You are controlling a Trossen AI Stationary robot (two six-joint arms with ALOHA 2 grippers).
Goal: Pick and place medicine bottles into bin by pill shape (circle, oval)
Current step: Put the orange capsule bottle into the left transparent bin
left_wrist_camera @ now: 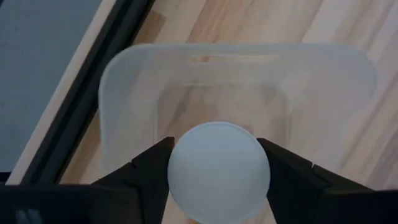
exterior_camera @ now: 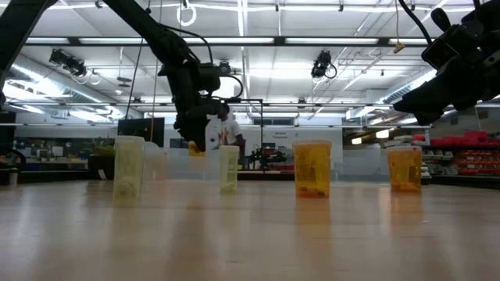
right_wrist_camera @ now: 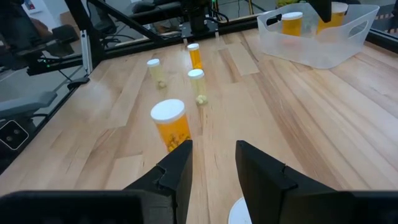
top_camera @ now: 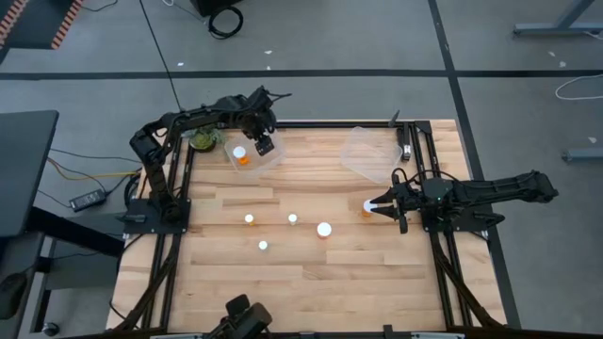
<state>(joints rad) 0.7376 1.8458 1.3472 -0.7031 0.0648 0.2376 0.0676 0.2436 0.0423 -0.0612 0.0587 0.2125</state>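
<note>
Bottle (left_wrist_camera: 218,163) clamped between my left gripper (top_camera: 262,141) fingers, hanging over far-left bin (top_camera: 270,160). Better to lower inside walls, then open, so it lands upright beside bottle already there. Right gripper (top_camera: 377,204) partly open, empty, above right bottle (top_camera: 367,206).

We see small orange bottles with white caps. One (top_camera: 241,155) stands inside the left clear bin (top_camera: 268,162); four stand upright on the table toward the middle (top_camera: 292,219) (the widest (top_camera: 324,230) farthest from that bin).

pill shapes too small to tell, held bottle (left_wrist_camera: 217,168) body hidden, perhaps orange
</note>
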